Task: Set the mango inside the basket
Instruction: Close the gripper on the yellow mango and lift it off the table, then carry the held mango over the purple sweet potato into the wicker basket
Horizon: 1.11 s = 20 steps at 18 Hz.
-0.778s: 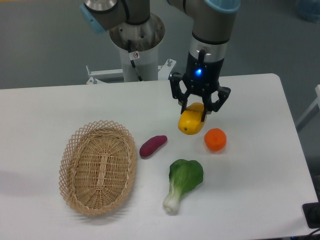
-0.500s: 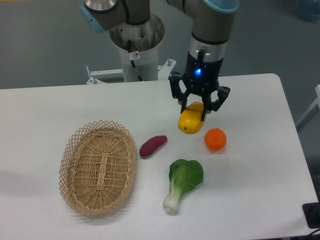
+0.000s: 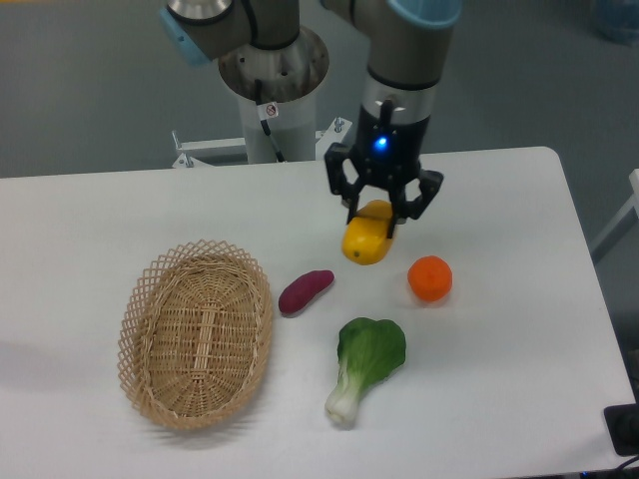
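A white table [image 3: 120, 215] seen from above and in front, with a robot arm reaching down from the far side.

At the left lies the basket [image 3: 196, 333], an oval of tan wicker with an open lattice rim. Nothing is in it. Just to its right, close to the rim but apart from it, rests a small purple sweet potato [image 3: 305, 291]. Nearer the front edge, to the right of that, lies a bok choy [image 3: 366, 360] with dark green leaves and a pale stem.

Above and slightly right of the sweet potato, the claw [image 3: 375, 222] is clenched around the top of the mango [image 3: 365, 235], a yellow oblong fruit that hangs tilted beneath the fingers. Compared with a moment ago, the claw and the mango have shifted to the left and a little up in the picture, so the fruit now looks lifted clear of the table and started toward the basket. The round orange [image 3: 430, 278] at the right has not moved and now sits further from the mango.

The pickup appears done and the carry has begun. The mango still has to cross over the sweet potato to reach the basket, well apart to the left.
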Each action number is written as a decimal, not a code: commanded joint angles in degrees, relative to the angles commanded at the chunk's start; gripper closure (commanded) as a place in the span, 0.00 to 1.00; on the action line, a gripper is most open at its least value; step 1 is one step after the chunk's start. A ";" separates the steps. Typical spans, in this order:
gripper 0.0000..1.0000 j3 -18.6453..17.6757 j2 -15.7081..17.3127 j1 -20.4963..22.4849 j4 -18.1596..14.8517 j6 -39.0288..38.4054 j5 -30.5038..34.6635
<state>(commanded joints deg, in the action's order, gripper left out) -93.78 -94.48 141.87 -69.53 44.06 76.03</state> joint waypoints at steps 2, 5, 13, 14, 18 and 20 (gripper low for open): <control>0.47 -0.61 -0.97 -2.55 2.45 -4.31 0.09; 0.45 -1.93 -2.98 -7.03 6.67 -10.72 2.45; 0.42 -1.93 -12.91 -18.63 16.44 -22.79 10.90; 0.42 -2.02 -13.53 -19.34 16.53 -22.79 10.90; 0.42 -1.93 -15.73 -21.89 16.53 -22.70 10.90; 0.39 -2.02 -16.96 -23.03 16.62 -22.70 10.90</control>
<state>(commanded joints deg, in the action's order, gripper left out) -95.80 -111.44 118.83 -52.91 21.36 86.92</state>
